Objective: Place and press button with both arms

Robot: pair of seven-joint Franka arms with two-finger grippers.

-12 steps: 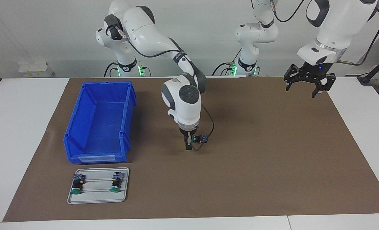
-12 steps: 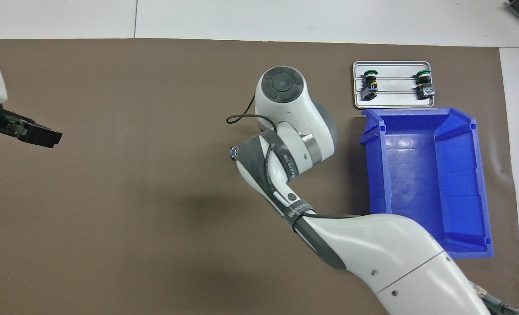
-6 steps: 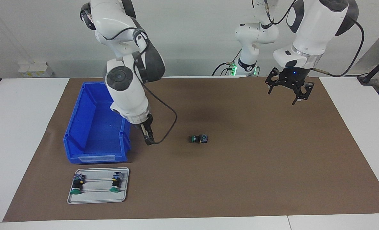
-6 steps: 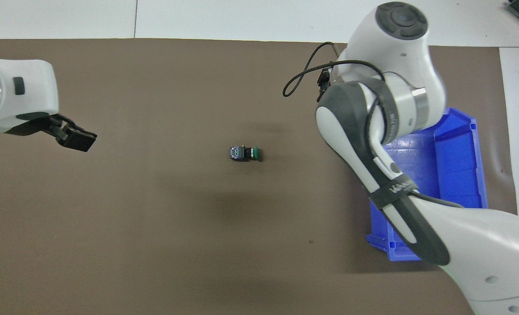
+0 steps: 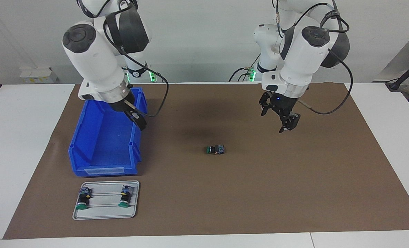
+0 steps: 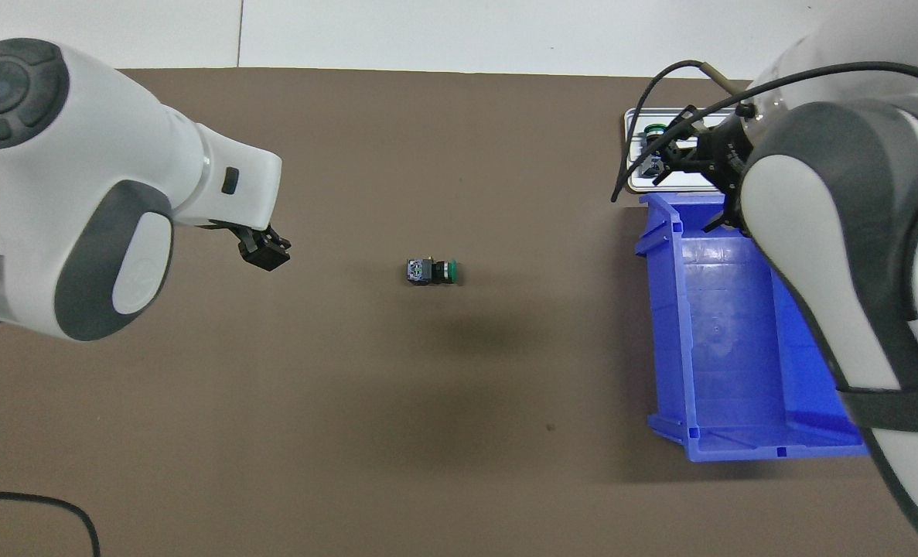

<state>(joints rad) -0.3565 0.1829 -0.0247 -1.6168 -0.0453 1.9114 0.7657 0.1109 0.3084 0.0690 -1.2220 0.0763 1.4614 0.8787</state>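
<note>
The button (image 5: 215,150) lies on its side on the brown mat near the table's middle, with its green cap toward the right arm's end. It also shows in the overhead view (image 6: 433,271). Nothing touches it. My left gripper (image 5: 279,119) hangs open in the air over the mat, on the left arm's side of the button and well apart from it; it shows in the overhead view too (image 6: 264,251). My right gripper (image 5: 139,120) is raised over the blue bin's wall that faces the table's middle, and holds nothing. In the overhead view the right gripper (image 6: 694,155) covers part of the tray.
A blue bin (image 5: 87,151) stands open at the right arm's end of the mat. A grey tray (image 5: 135,199) with two like green-capped buttons (image 5: 82,199) lies just farther from the robots than the bin. The brown mat (image 5: 294,193) covers the table.
My right gripper let go of the button on the mat, then rose and swung back over the blue bin. My left gripper came down and in toward the table's middle.
</note>
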